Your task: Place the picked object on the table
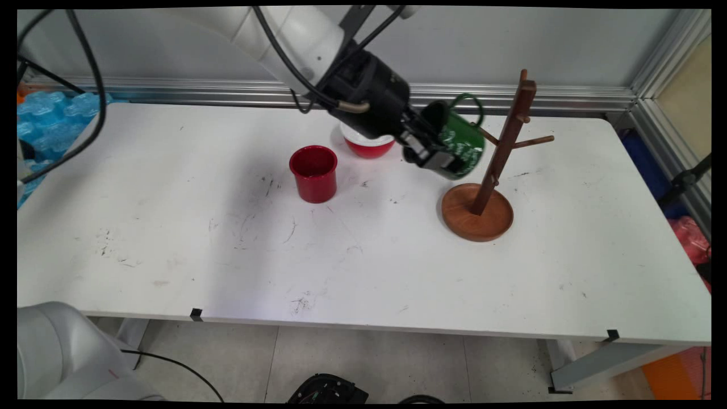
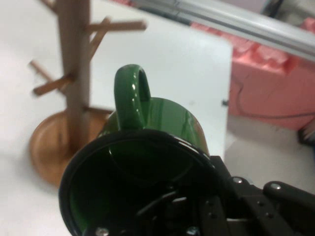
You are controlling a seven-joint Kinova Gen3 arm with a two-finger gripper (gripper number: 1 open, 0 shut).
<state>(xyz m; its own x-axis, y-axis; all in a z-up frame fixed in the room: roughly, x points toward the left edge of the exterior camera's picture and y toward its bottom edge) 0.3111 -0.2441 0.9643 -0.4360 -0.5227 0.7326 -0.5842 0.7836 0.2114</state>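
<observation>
Aloft, tool (image 1: 440, 149) grips glossy green mug (image 1: 467, 146) beside wooden rack (image 1: 500, 153)

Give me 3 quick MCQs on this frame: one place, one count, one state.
1. Where is the green mug?
A. on the table
B. in the air beside the wooden mug tree
C. inside the red cup

2. How many red vessels stand on the table?
A. one
B. two
C. three

3. The gripper is:
A. shut on the mug
B. open and empty
C. out of view

Key: B, the mug hangs tilted by the tree's pegs; B, red cup and red bowl; A, it clamps the rim.
</observation>
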